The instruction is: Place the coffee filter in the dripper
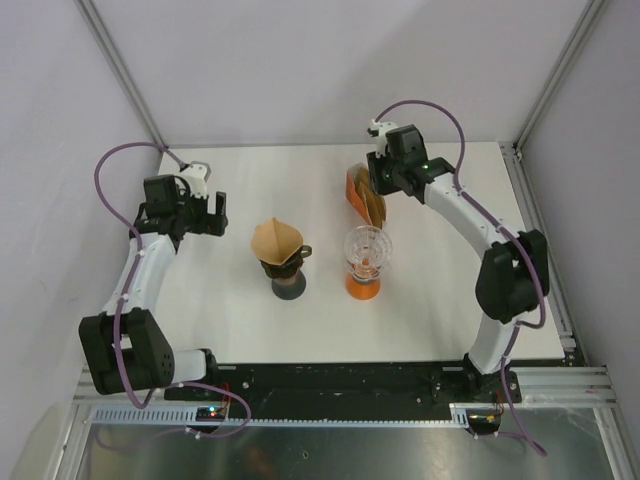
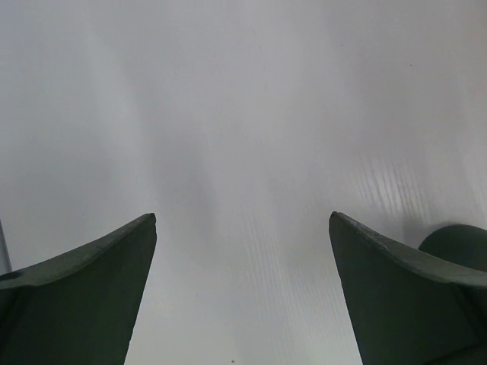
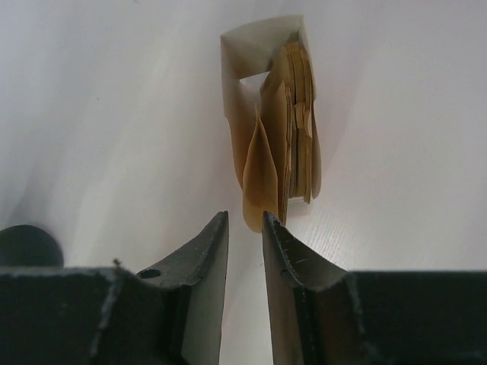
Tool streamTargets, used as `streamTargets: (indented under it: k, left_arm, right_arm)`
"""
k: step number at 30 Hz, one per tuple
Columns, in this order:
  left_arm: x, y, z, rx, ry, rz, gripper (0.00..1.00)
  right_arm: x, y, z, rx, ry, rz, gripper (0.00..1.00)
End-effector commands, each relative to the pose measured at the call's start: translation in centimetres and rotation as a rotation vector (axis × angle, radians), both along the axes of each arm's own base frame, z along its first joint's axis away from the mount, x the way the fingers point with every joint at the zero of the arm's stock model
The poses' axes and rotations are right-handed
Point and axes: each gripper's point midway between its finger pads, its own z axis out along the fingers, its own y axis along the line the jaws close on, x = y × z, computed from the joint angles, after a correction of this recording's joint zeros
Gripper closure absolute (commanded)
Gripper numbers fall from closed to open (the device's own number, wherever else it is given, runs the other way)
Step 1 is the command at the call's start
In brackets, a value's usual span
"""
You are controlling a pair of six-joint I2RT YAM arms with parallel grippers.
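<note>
Coffee filter stack [image 3: 293, 122]: brown paper leaves standing on edge on the table, just beyond the clear dripper [image 1: 366, 246] on its far side. No leaf is in that dripper yet.

Item 1, right gripper [image 3: 245, 220]: sits beyond the clear dripper, right at the stack. Its jaws are drawn in to a narrow slit. The nearest leaf's lower edge reaches the fingertips, but I cannot tell whether the paper is actually pinched.

Item 2, key relation: the stack lies straight ahead of the right fingertips and edge-on to them, with its leaves running in line with the slit. This arm is much the nearer. My reading is that a single outer leaf needs to be separated and carried back over the clear dripper's open mouth.

Item 3, left gripper [image 2: 242, 217]: well to the left of the clear dripper, jaws spread wide, nothing between them.

Item 4, dark dripper [image 1: 288, 283]: just left of the clear dripper, with a brown paper cone [image 1: 276, 238] on top.

Item 5, table [image 1: 450, 300]: flat, matt white, bare near the clear dripper.

Item 6, walls [image 1: 300, 60]: plain pale grey panels enclosing the table on three sides.
</note>
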Motion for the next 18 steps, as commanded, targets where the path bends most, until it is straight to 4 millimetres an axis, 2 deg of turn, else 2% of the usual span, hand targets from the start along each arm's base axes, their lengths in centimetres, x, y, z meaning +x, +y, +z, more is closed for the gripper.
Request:
streamTargets:
  k: [1,8,13,18]
  left_arm:
    - [2.1,1.1,0.8,0.024,-0.093,0.042,0.0]
    - [2.1,1.1,-0.4,0.017,-0.066,0.037,0.0]
    - [2.1,1.0,-0.4,0.012,-0.064,0.038,0.0]
    - [2.1,0.9,-0.5,0.004,-0.061,0.032,0.0]
  right_arm:
    - [1.9,1.4,0.4,-0.014,-0.037,0.007,0.72]
    - [2.7,2.5,-2.7,-0.073,0.011,-0.022,0.73]
    - [3.0,2.4,-3.6,-0.115,0.022,-0.057,0.67]
    - [3.1,1.9,-4.1,-0.13,0.03,-0.086,0.75]
